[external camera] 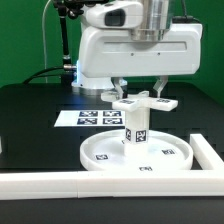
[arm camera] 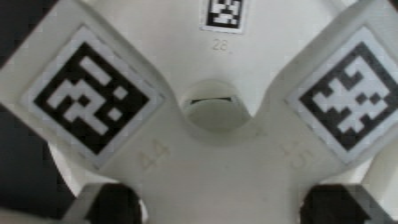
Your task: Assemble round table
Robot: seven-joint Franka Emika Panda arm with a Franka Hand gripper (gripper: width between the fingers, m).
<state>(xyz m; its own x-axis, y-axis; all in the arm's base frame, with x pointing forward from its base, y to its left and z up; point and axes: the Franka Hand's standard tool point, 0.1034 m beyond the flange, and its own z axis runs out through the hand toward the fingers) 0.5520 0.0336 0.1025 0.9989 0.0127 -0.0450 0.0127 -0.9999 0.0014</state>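
The gripper (external camera: 139,95) is fairly wide open on the flat cross-shaped piece (external camera: 139,101), holding it atop the upright post (external camera: 135,125). The post stands centered on the round disc (external camera: 110,155), at six o'clock on the dark surface (external camera: 30,110). Rigid, light, slick plastic; grip the cross arms' edges.

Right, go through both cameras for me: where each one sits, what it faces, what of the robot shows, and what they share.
Exterior view: off the arm, facing the table from the front and slightly above; it sees the round disc with the post upright on it, the cross-shaped piece on top, the marker board behind, and the gripper over them.
Wrist view: on the wrist, looking straight down, close up, onto the cross-shaped piece; only dark fingers show.
Shared: the cross-shaped piece and the fingers.
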